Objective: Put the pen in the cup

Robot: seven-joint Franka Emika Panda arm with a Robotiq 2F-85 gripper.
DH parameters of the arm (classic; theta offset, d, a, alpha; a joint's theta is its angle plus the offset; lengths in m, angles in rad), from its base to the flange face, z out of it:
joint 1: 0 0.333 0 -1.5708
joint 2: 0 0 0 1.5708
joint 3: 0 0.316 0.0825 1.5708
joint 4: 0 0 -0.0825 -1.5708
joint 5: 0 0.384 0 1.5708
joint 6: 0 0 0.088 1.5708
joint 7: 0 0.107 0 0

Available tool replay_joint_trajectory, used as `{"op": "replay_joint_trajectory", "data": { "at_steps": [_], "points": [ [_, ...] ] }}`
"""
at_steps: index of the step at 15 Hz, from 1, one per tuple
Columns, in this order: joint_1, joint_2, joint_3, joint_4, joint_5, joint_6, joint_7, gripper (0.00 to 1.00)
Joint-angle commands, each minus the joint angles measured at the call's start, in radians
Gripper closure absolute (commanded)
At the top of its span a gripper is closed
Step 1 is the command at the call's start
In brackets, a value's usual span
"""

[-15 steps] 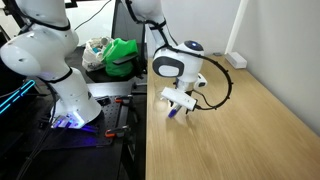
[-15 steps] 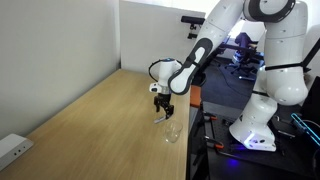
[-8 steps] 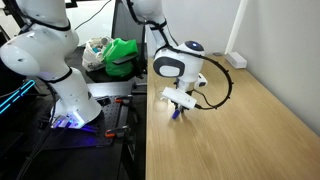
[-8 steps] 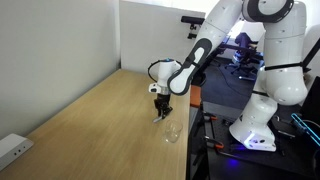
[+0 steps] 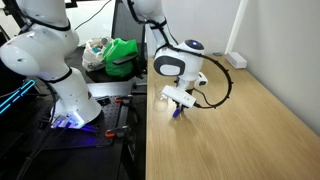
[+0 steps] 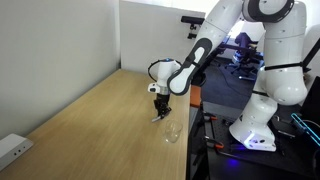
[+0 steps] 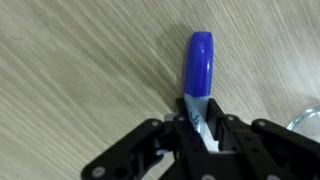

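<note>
The blue pen lies on the wooden table, its blue cap pointing away from the wrist camera and its pale barrel running back between the jaws. My gripper is shut on the pen's pale end. In both exterior views the gripper reaches down to the tabletop near the table's edge, with the pen a small tip under it. The clear cup stands on the table close beside the gripper, toward the table's edge. Only its rim shows at the right border of the wrist view.
A black cable loops over the table behind the gripper. A white power strip lies at the table's near corner. Beside the table stand a white robot base and a black chair with a green bag on it. The table edge runs right by the cup.
The jaws have closed from wide open onto the pen's pale end. The arm has barely moved, and the pen and cup stay where they were.
</note>
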Motion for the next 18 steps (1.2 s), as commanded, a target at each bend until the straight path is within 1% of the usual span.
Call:
{"op": "replay_joint_trajectory", "data": {
  "at_steps": [1,4,9,14,18],
  "points": [
    [-0.046,-0.035,0.05,-0.022,0.01,0.034,0.009,0.94],
    [-0.083,-0.052,0.084,-0.029,0.029,0.053,-0.024,0.94],
    [-0.159,-0.073,0.161,-0.041,0.083,0.099,-0.103,0.94],
    [-0.237,-0.093,0.247,-0.057,0.187,0.115,-0.256,0.94],
    [-0.273,-0.11,0.294,-0.073,0.288,0.115,-0.393,0.94]
  ]
}}
